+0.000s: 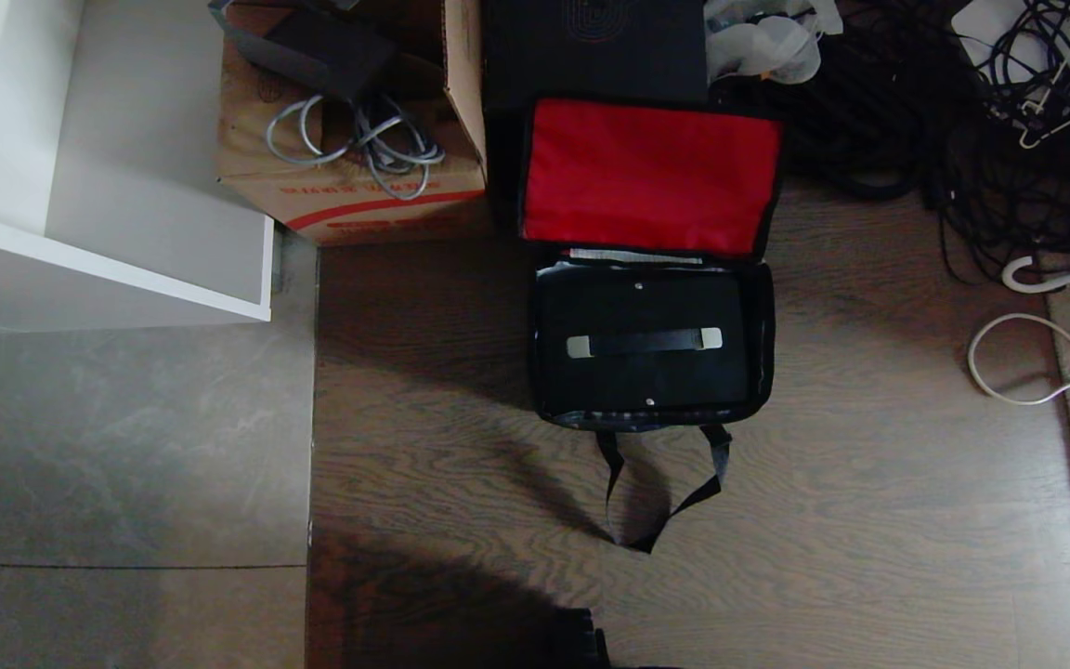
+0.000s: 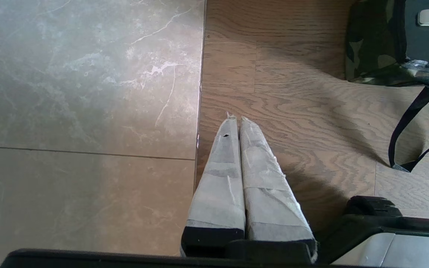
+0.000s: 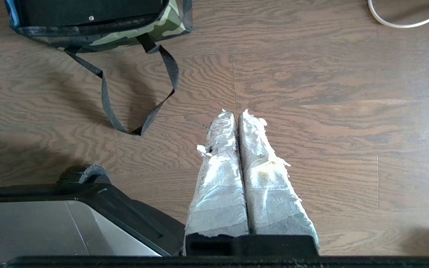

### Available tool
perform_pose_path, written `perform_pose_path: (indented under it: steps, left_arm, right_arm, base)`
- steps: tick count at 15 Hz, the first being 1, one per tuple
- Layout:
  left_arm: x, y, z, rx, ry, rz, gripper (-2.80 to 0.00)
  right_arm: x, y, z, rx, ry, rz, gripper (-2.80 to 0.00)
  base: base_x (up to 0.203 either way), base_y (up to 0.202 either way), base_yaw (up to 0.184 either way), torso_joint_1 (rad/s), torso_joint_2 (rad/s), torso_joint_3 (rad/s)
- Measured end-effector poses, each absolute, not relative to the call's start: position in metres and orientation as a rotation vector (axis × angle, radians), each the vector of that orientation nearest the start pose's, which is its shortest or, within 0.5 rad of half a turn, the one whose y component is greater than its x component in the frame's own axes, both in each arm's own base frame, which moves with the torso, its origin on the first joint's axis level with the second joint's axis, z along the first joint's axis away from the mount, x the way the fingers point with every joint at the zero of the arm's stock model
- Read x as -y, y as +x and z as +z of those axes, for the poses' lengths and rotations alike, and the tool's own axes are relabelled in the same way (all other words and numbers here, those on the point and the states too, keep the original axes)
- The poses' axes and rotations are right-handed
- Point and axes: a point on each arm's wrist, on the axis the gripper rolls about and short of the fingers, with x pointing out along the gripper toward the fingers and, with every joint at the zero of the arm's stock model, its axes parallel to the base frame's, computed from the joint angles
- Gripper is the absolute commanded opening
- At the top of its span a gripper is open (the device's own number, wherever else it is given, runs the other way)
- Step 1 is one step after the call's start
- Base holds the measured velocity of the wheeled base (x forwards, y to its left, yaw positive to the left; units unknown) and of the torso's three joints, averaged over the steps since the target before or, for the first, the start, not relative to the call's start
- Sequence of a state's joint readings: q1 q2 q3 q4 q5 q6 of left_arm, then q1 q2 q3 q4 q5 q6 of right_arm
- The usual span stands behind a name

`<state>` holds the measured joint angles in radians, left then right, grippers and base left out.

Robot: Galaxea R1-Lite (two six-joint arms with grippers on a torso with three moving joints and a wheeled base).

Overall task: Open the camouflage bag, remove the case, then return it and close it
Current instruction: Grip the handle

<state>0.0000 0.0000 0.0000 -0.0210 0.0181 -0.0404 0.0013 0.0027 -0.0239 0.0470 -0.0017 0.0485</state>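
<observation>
The camouflage bag (image 1: 763,325) sits on the wooden floor with its lid thrown back, the red lining (image 1: 651,177) facing up. Inside lies the flat black case (image 1: 642,348), its strap handle with silver-white ends (image 1: 644,342) on top. The bag's black strap (image 1: 660,492) trails toward me on the floor. Neither arm shows in the head view. My left gripper (image 2: 236,118) hangs shut over the seam between tile and wood, well short of the bag (image 2: 371,44). My right gripper (image 3: 235,112) is shut and empty above bare wood, apart from the bag (image 3: 143,31) and its strap (image 3: 140,100).
A brown cardboard box (image 1: 349,186) with grey cables stands behind the bag on the left, a taller black box (image 1: 591,46) directly behind it. Tangled black cables (image 1: 962,139) and a white cord (image 1: 1027,362) lie to the right, a white shelf unit (image 1: 108,186) far left. My base (image 3: 69,219) is near.
</observation>
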Motion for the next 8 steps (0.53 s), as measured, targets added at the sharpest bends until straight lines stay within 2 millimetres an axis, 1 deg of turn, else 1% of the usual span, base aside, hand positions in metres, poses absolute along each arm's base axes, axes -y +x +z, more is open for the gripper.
perform_pose_path:
  steps: [8]
  left_arm:
    - [-0.0004,-0.0228,0.0776,0.021,-0.041,0.018,-2.8]
  right_arm:
    - [0.0001,-0.0251,0.0769,-0.022,0.049,-0.001,-2.8]
  base:
    - [0.0,0.0,0.0,0.0,0.0,0.0]
